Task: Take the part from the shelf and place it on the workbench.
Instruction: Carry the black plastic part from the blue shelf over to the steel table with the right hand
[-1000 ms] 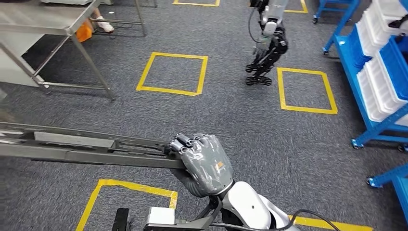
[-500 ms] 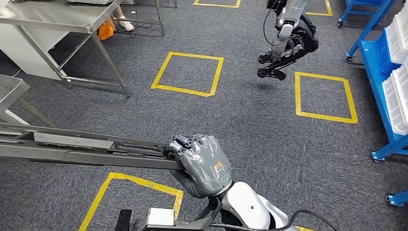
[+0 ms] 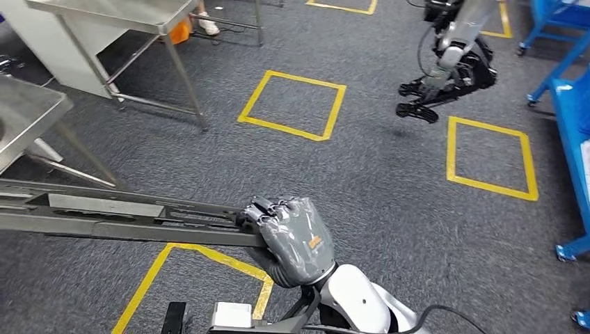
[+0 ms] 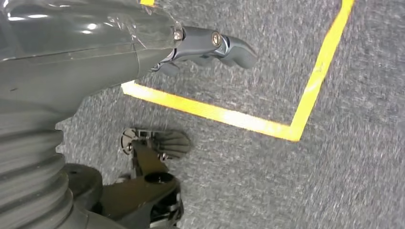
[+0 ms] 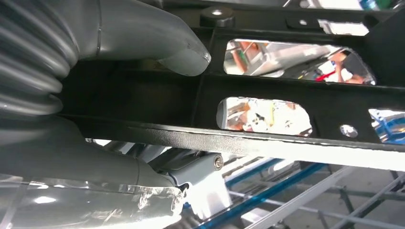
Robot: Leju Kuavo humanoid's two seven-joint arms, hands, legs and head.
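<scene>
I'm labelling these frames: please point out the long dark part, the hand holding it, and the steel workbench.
part (image 3: 132, 216), head view, mid-length of rail.
right hand (image 3: 296, 236), head view, back of hand.
workbench (image 3: 31, 111), head view, bare steel top.

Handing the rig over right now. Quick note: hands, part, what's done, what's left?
Right hand: grips one end of the long dark metal frame part with cut-out slots, held roughly level over the grey carpet and reaching toward the robot's left.
Left hand: holds nothing, hangs over the carpet near a yellow tape line; open or closed is unclear.
Done: part is off the blue shelf rack, which stands off to the right.
Left: carry the part to the steel workbench ahead on the left, set it down, release.
</scene>
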